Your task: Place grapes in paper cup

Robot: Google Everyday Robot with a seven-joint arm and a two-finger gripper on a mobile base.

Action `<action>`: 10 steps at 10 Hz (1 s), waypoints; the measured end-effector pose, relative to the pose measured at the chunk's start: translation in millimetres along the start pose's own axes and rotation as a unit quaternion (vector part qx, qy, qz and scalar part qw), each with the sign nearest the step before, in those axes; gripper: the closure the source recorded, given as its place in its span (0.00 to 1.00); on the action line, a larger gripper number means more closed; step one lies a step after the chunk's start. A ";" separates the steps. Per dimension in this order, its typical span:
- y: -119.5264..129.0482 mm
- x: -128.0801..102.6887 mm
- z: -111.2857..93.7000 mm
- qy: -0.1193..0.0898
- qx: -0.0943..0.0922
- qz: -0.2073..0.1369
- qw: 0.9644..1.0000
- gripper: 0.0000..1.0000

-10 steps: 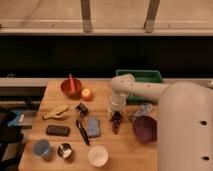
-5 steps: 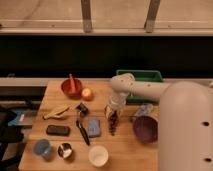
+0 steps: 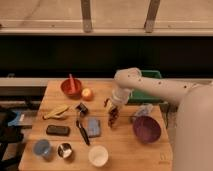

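My gripper (image 3: 114,106) is over the middle of the wooden table (image 3: 125,155), at the end of the white arm that reaches in from the right. It is shut on the grapes (image 3: 113,118), a dark red-purple bunch that hangs down from it just above the tabletop. The paper cup (image 3: 98,155), white with a pale inside, stands upright near the table's front edge, in front of and a little left of the gripper. The cup's inside shows nothing in it.
A blue sponge (image 3: 93,127) and a black utensil (image 3: 82,133) lie left of the grapes. A purple bowl (image 3: 146,129) sits to the right. A metal cup (image 3: 64,150) and a blue cup (image 3: 42,147) stand front left. A red bowl (image 3: 71,87), an orange fruit (image 3: 87,93), a banana (image 3: 56,112) and a black phone (image 3: 58,130) lie further left.
The gripper has moved up a little with the grapes hanging from it. The other things have not moved.
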 end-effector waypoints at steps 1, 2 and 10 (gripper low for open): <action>6.7 0.2 -3.8 -0.001 -0.010 -0.016 1.000 1.00; 11.8 2.8 -5.5 0.004 -0.013 -0.029 0.999 1.00; 64.6 39.1 -57.6 -0.005 -0.043 -0.119 0.992 1.00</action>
